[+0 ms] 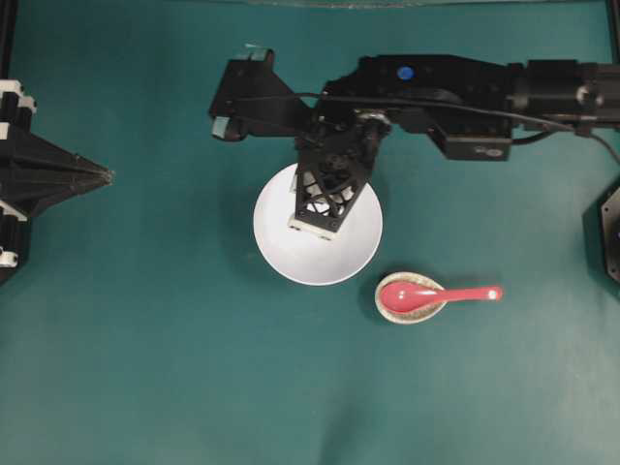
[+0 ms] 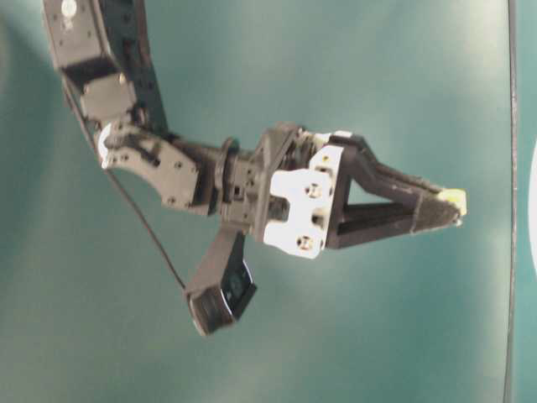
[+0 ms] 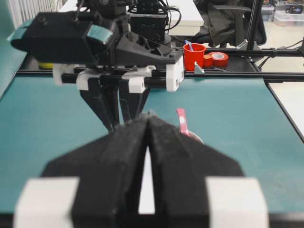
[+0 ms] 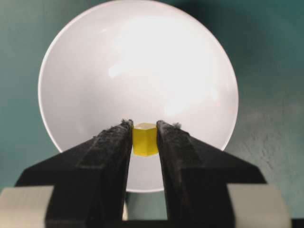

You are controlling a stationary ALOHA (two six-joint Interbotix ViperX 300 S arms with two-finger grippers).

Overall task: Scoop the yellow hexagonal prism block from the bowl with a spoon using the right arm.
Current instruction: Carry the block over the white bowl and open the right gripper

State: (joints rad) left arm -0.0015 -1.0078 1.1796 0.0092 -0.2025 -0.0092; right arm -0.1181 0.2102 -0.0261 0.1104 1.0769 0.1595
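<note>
The right wrist view looks down on the white bowl (image 4: 137, 61), and my right gripper (image 4: 145, 127) hangs over its near side, shut on the yellow hexagonal prism block (image 4: 145, 139), which touches both pads. From overhead the right gripper (image 1: 317, 225) points down over the bowl (image 1: 281, 254). In the table-level view the block (image 2: 456, 199) peeks out at the fingertips. The pinkish-red spoon (image 1: 426, 294) lies with its head in a small speckled dish (image 1: 381, 308), right of the bowl. My left gripper (image 1: 107, 175) rests at the table's left edge, shut and empty.
The right arm's body (image 1: 436, 87) stretches across the back of the table from the right. Behind the table's far edge stand a red cup (image 3: 194, 56) and tape rolls (image 3: 219, 58). A black fixture (image 1: 608, 232) sits at the right edge.
</note>
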